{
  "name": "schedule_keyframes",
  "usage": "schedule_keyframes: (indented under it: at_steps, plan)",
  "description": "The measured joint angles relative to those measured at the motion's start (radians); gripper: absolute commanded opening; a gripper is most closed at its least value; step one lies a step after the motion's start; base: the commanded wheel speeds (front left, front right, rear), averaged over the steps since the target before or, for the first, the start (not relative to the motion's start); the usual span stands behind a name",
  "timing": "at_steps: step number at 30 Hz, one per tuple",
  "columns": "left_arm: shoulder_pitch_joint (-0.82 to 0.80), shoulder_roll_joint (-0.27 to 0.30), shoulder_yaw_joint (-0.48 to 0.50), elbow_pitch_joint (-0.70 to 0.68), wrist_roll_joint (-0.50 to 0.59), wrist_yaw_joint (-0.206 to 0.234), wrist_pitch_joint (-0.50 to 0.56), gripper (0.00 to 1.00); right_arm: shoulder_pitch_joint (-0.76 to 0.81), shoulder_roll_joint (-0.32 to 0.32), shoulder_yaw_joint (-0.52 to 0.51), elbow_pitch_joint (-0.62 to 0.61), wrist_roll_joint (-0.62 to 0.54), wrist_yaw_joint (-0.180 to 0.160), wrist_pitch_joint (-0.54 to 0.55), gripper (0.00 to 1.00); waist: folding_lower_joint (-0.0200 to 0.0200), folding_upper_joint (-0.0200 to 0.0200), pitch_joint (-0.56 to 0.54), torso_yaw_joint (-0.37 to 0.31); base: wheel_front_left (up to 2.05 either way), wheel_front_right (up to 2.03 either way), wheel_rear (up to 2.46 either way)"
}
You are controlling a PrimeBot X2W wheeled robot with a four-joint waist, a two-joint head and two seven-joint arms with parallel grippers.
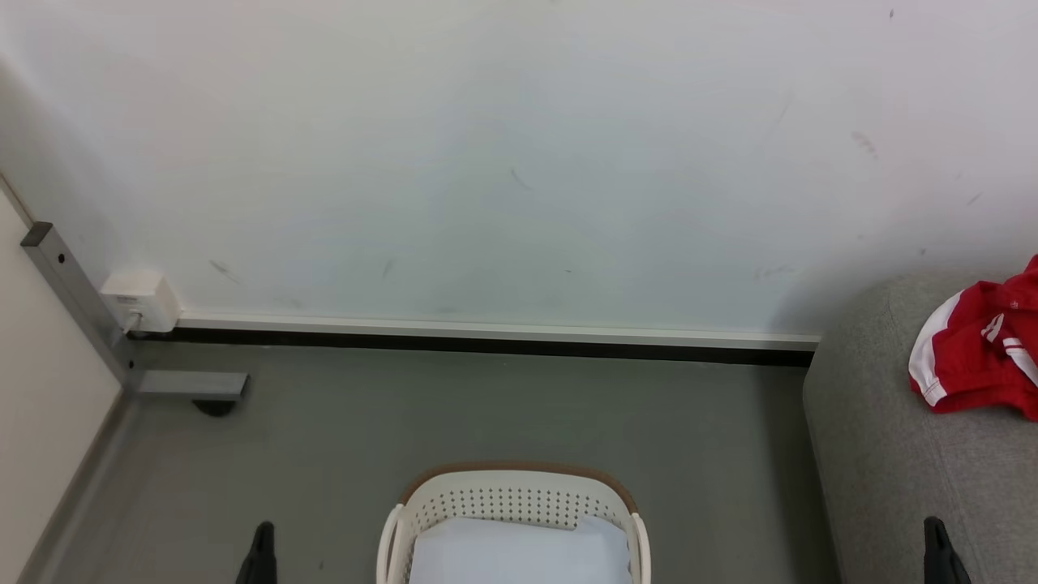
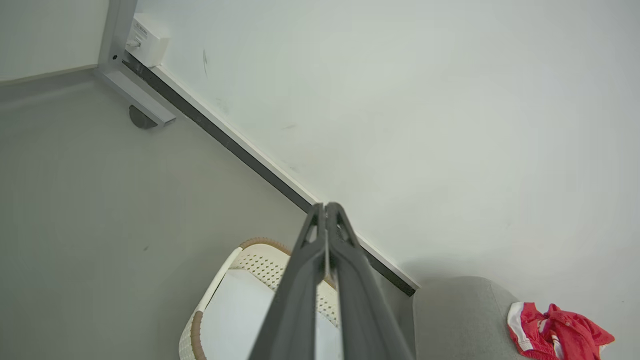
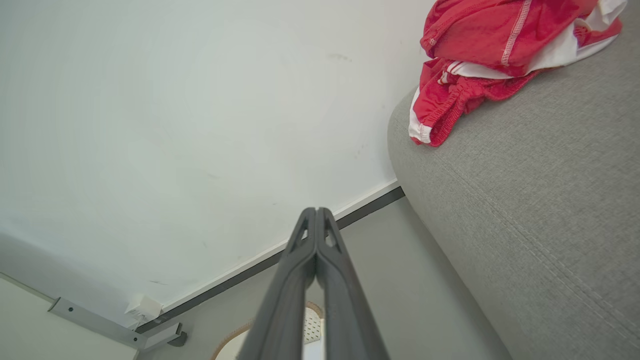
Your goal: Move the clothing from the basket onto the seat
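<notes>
The red clothing point(image 1: 985, 350) with white trim lies crumpled on the grey sofa seat point(image 1: 892, 454) at the right; the same clothing point(image 3: 492, 45) rests near the seat's point(image 3: 540, 190) rounded end. The cream basket point(image 1: 519, 503) stands on the floor at bottom centre and holds a pale bluish-white sheet point(image 1: 519, 551). My left gripper point(image 2: 326, 206) is shut with nothing in it, to the left of the basket point(image 2: 260, 260). My right gripper point(image 3: 316, 210) is also shut and empty, beside the seat. Their dark tips show low in the head view: the left gripper point(image 1: 263, 531), the right gripper point(image 1: 934, 526).
A white wall point(image 1: 519, 162) with a dark skirting strip runs behind the basket. A metal frame leg point(image 1: 190, 383) and a white wall box point(image 1: 142, 298) sit at the left corner. Grey floor point(image 1: 503, 414) lies between wall, basket and seat.
</notes>
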State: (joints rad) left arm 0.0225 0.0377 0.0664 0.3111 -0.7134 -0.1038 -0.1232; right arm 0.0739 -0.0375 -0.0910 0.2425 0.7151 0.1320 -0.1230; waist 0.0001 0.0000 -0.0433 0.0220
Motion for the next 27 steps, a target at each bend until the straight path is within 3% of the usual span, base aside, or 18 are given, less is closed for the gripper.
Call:
schedule_keyframes:
  at_steps: [27]
  plan:
    - [-0.047, 0.002, 0.019, -0.024, -0.328, -0.01, 0.089, 0.0, -0.07, -0.002, -0.008, 0.0, 0.335, 0.0, 0.089, 0.0, 0.0, 0.0, 0.013, -0.006, 0.0, 0.0, 0.0]
